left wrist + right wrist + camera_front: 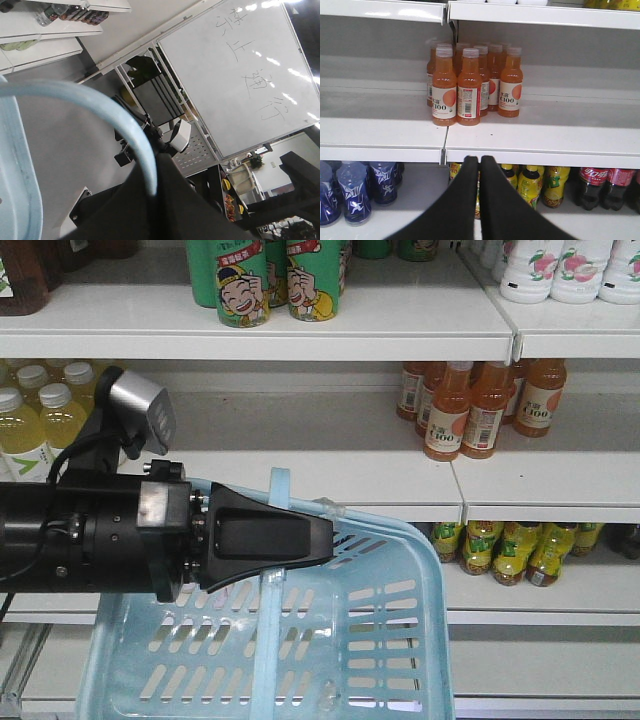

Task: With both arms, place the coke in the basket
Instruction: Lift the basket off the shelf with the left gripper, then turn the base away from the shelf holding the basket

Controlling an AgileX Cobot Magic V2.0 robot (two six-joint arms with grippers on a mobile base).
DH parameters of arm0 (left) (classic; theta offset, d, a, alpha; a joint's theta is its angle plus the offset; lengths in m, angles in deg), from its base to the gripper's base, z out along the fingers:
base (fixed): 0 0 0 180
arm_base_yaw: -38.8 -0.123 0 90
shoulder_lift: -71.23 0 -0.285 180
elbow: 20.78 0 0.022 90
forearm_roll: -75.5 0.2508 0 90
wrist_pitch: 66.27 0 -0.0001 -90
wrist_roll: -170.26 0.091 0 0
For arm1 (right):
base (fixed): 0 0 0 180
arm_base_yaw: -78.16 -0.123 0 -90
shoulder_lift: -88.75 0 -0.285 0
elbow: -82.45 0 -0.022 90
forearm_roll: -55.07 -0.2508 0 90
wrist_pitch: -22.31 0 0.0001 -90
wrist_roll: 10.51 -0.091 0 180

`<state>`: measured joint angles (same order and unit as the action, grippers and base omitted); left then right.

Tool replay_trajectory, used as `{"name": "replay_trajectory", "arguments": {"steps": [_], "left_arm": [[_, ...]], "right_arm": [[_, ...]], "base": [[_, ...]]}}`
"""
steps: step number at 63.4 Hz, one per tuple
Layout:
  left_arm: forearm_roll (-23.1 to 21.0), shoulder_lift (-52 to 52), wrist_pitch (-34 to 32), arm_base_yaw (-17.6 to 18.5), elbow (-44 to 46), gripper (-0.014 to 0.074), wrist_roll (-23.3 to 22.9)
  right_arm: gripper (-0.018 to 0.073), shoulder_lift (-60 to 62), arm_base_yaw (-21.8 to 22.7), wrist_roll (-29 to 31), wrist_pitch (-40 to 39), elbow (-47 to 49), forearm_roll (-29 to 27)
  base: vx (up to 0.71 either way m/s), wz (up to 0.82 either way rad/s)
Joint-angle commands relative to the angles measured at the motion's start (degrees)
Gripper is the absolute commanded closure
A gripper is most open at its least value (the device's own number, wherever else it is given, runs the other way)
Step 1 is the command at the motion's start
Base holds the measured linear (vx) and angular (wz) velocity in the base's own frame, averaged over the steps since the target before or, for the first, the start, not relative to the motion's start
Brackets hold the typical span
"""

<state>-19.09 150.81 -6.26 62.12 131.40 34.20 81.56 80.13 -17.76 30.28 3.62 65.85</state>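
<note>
Clamping the handle [280, 488] of the basket [441, 620], the left gripper [328, 537] sits lower left of the orange bottles [465, 410]. Below them the right gripper [480, 161] is pinched closed, empty, with the coke [592, 177] lower right.

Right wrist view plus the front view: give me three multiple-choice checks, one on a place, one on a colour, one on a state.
1. Where is the coke? A top shelf; B lower shelf, right side; C in the basket.
2. What colour is the basket? A light blue; B red; C green.
3. What state is the right gripper in? A open wide; B holding a bottle; C shut, empty.

Answers: B, the red labels stand low on the right; A, its slotted wall is pale blue; C, the fingertips meet with nothing between them.
</note>
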Motion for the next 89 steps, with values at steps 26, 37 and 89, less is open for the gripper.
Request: {"name": "replay_trajectory", "arguments": {"steps": [26, 37, 89], "left_arm": [[-7.4, -1.48, 1.9, 0.33, 1.58, 0.0603, 0.49], [-7.4, -1.48, 1.9, 0.33, 1.58, 0.0603, 0.49], [-7.4, -1.48, 1.83, 0.33, 1.58, 0.0603, 0.49]], "right_arm": [[0.0561, 1.03, 0.22, 0.51, -4.1, -0.53, 0.42], [0.0561, 1.03, 0.22, 0.51, -4.1, -0.53, 0.42], [0.0561, 1.03, 0.22, 0.51, -4.1, -0.53, 0.42]], "base": [[0.0, -0.01], [-0.03, -0.12], [-0.06, -0.44]]}}
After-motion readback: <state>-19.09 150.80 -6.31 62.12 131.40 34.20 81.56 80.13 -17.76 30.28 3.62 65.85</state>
